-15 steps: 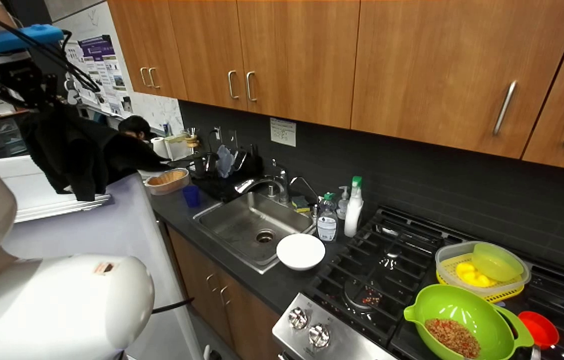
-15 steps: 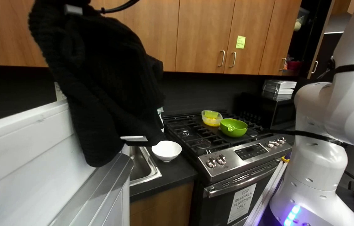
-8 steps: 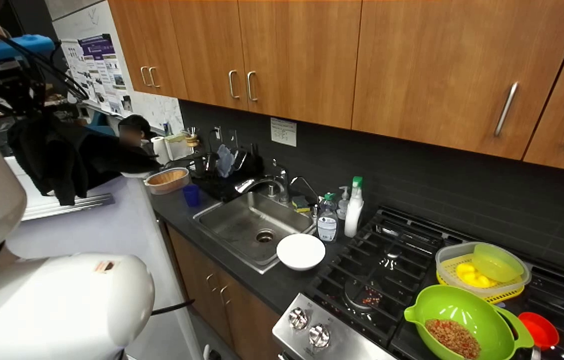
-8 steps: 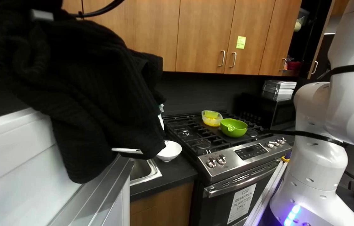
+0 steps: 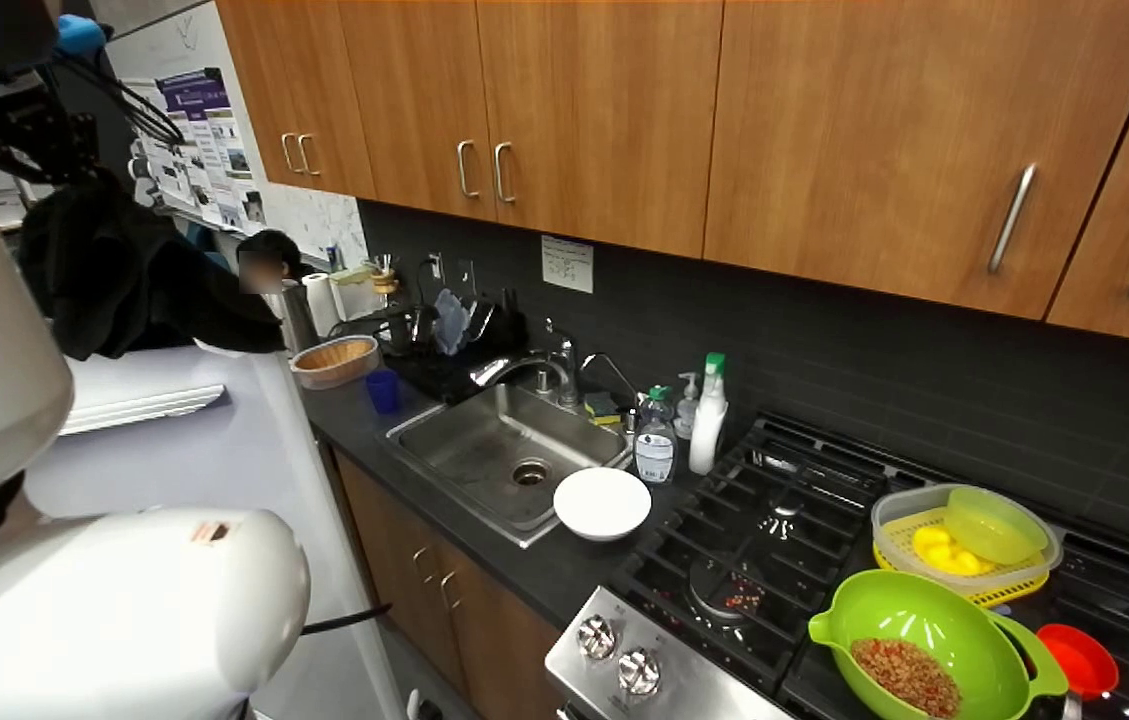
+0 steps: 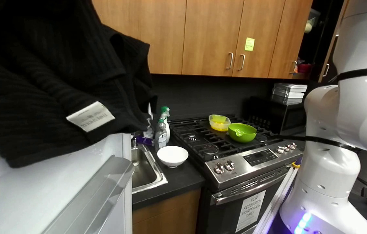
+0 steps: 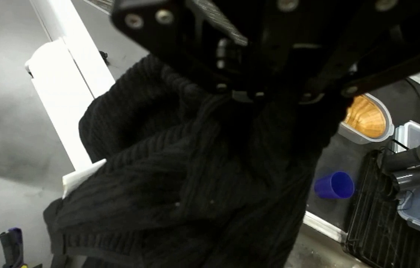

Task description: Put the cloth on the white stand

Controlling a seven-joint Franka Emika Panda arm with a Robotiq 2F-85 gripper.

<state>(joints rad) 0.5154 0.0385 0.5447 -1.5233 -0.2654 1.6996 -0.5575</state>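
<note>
Hanging from the pincer [image 7: 276, 97], cloth [image 7: 217, 178] shows lettering [image 6: 93, 119] only in an exterior view.

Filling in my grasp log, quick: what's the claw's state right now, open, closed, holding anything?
Claw: closed, holding the black cloth, which hangs from it.

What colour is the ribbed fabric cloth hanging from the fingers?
The ribbed cloth is black; it shows best in an exterior view.

1 white bowl [image 5: 602, 502] stands between sink [image 5: 464, 455] and stove [image 5: 804, 540].
</note>
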